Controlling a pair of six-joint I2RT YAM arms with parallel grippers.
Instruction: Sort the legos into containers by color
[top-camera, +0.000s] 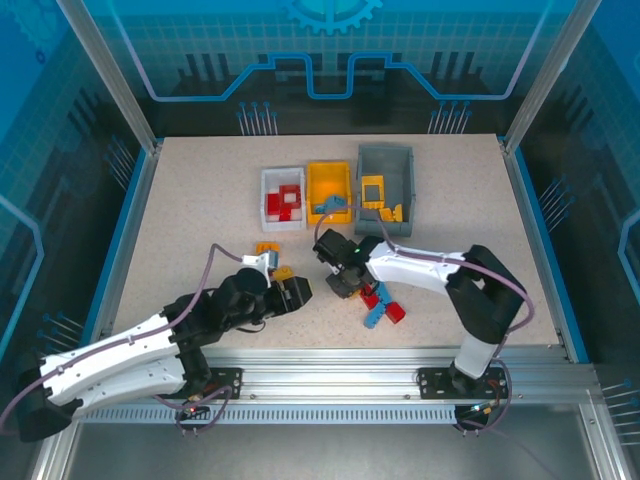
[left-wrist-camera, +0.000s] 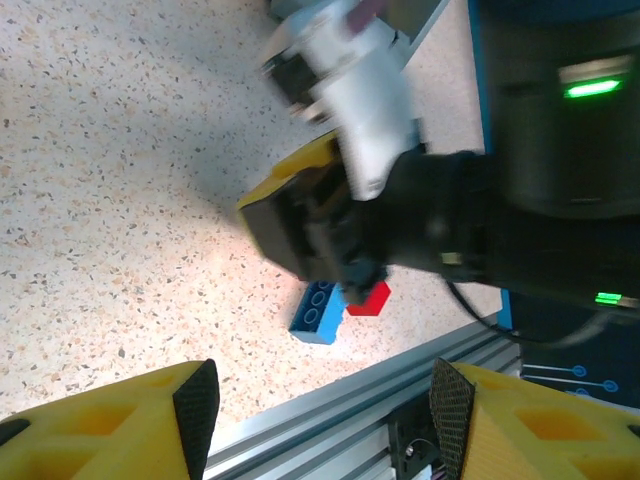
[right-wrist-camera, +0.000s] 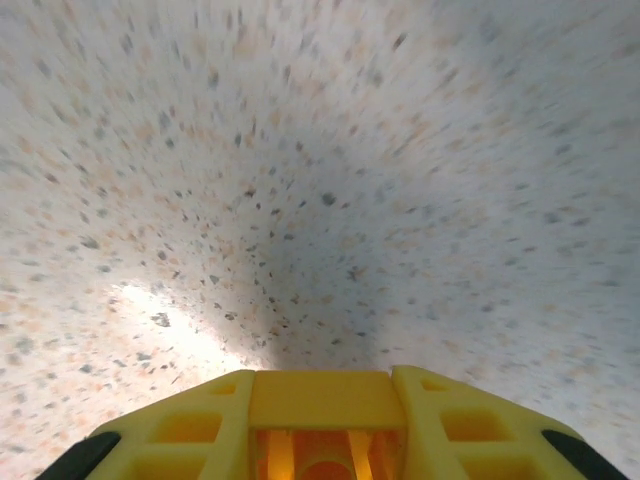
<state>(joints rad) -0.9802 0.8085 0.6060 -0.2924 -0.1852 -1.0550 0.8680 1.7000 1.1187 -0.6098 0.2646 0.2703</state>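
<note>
Partly sorted. Red bricks (top-camera: 285, 200) fill the white bin (top-camera: 266, 180) just left of the yellow bin (top-camera: 318, 172). Yellow bricks (top-camera: 373, 188) sit in the grey bin (top-camera: 400, 160) just right of it, and one blue brick (top-camera: 330, 206) lies inside the yellow bin. Unsorted, nearer the arms than the yellow bin: loose red and blue bricks (top-camera: 380, 305) and orange bricks (top-camera: 266, 247).

The right gripper (top-camera: 347, 284) appears closed on an orange-yellow brick (right-wrist-camera: 320, 400). The left gripper (left-wrist-camera: 322, 380) stands open and empty.

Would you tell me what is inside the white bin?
Several red legos lie in the white bin; whether anything sits beneath them is hidden from above.
</note>
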